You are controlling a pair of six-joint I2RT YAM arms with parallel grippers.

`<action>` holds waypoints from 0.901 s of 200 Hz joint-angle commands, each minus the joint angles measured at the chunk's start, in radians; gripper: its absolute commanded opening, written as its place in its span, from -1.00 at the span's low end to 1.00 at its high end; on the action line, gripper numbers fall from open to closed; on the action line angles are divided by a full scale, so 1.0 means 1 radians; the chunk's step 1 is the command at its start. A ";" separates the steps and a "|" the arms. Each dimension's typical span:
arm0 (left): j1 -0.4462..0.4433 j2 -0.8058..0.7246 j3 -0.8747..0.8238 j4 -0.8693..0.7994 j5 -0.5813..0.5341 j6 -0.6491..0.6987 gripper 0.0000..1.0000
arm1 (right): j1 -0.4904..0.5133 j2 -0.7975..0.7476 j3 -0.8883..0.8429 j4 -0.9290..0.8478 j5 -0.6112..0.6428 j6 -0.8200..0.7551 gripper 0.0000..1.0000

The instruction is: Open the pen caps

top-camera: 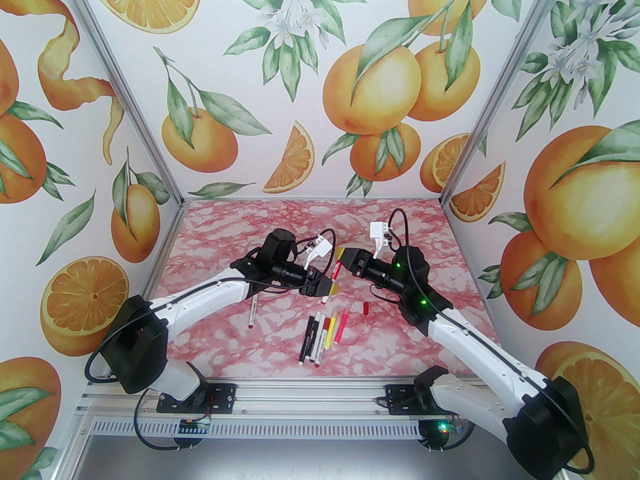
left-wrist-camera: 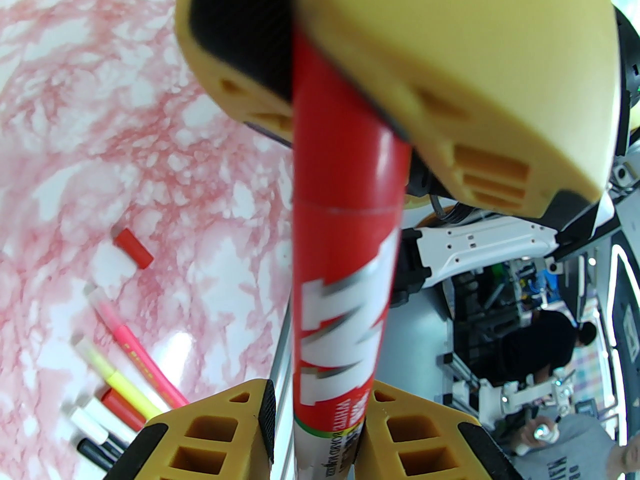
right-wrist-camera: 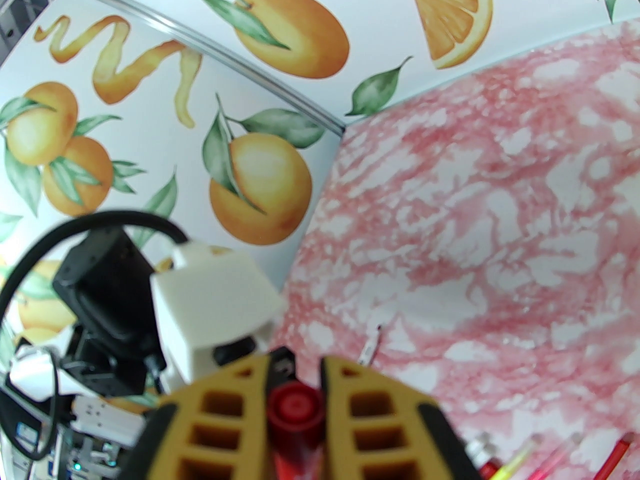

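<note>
You have one pen [top-camera: 337, 270] aloft over the middle of the table [top-camera: 220, 233], spanned by both grippers. The right gripper [right-wrist-camera: 297, 403] is clenched on its red cap [left-wrist-camera: 345, 168]. The left gripper [left-wrist-camera: 320, 433] straddles the barrel. A gap shows at one pad, so its grasp cannot be told. A loose cap [top-camera: 366, 308] lies just right of the pen row [top-camera: 322, 333], near centre.
</note>
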 commanded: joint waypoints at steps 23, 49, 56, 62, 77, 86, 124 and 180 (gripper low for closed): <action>0.023 -0.008 0.036 0.010 0.015 -0.003 -0.35 | 0.012 0.004 0.028 -0.012 -0.018 -0.036 -0.84; 0.029 -0.009 0.036 0.012 0.021 -0.005 -0.37 | 0.015 0.007 0.023 -0.006 -0.022 -0.036 -0.84; 0.030 -0.008 0.036 0.014 0.021 -0.008 -0.38 | 0.015 0.009 0.026 -0.004 -0.021 -0.036 -0.84; 0.029 -0.007 0.035 0.018 0.022 -0.010 -0.38 | 0.017 0.010 0.026 -0.004 -0.024 -0.036 -0.84; 0.030 -0.008 0.034 0.034 0.026 -0.018 -0.39 | 0.021 0.018 0.029 -0.004 -0.028 -0.036 -0.84; 0.030 -0.008 0.035 0.036 0.028 -0.021 -0.41 | 0.022 0.020 0.029 -0.004 -0.028 -0.035 -0.84; 0.037 -0.017 0.030 0.036 0.022 -0.023 -0.52 | 0.027 0.026 0.023 -0.006 -0.023 -0.039 -0.84; 0.042 -0.020 0.015 0.033 0.022 -0.013 -0.94 | 0.029 0.021 0.015 0.004 -0.007 -0.025 -0.84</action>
